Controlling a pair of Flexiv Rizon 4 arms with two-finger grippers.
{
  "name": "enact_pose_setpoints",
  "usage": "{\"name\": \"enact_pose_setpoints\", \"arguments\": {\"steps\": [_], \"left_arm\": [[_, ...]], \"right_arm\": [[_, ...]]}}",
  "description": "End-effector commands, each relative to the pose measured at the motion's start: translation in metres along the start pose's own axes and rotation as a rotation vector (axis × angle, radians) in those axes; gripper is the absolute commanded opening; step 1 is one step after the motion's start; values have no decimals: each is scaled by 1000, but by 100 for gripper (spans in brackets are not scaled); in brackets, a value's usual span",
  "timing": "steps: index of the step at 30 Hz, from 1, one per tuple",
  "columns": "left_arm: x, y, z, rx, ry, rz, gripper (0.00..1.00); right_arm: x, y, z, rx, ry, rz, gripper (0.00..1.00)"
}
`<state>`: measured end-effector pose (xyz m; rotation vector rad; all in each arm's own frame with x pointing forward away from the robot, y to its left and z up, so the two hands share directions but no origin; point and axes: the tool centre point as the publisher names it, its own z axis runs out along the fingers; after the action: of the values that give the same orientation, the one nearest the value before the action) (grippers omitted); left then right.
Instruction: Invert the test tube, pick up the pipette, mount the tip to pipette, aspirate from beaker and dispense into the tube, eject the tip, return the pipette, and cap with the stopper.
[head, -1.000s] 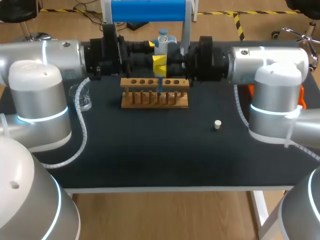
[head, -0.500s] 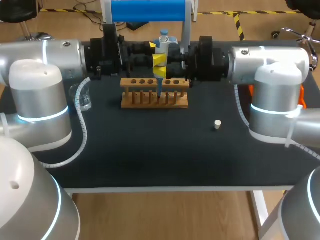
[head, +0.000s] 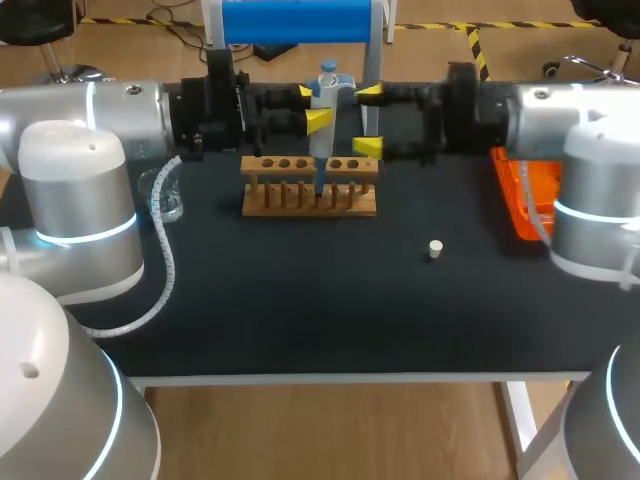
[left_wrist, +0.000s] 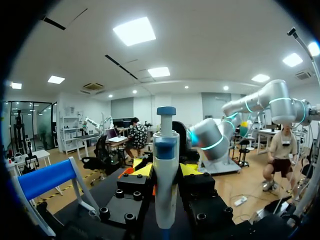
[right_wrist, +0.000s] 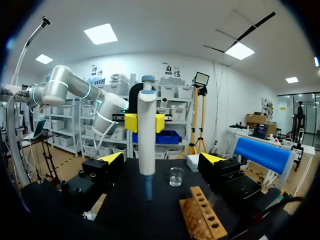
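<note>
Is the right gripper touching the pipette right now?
Apart. In the head view the right gripper, jaws open, sits clear of the pipette with a visible gap; the left gripper holds it.

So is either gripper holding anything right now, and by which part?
The left gripper holds the pipette by its white body, below the blue top. The right gripper is open, holding nothing.
</note>
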<state>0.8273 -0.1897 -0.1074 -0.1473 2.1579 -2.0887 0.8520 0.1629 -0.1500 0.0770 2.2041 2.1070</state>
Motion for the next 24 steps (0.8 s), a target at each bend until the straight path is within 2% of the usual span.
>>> {"name": "enact_pose_setpoints", "arguments": {"steps": [1, 7, 16, 24], "left_arm": [[0, 0, 0, 0, 0, 1, 0], [0, 0, 0, 0, 0, 1, 0], [0, 0, 0, 0, 0, 1, 0], [0, 0, 0, 0, 0, 1, 0]], "right_arm": [[-14, 3, -54, 44, -56, 11, 100], [-60, 0, -60, 117, -145, 37, 100], [-128, 0, -34, 213, -214, 53, 100], [-171, -8, -14, 279, -253, 45, 100]]}}
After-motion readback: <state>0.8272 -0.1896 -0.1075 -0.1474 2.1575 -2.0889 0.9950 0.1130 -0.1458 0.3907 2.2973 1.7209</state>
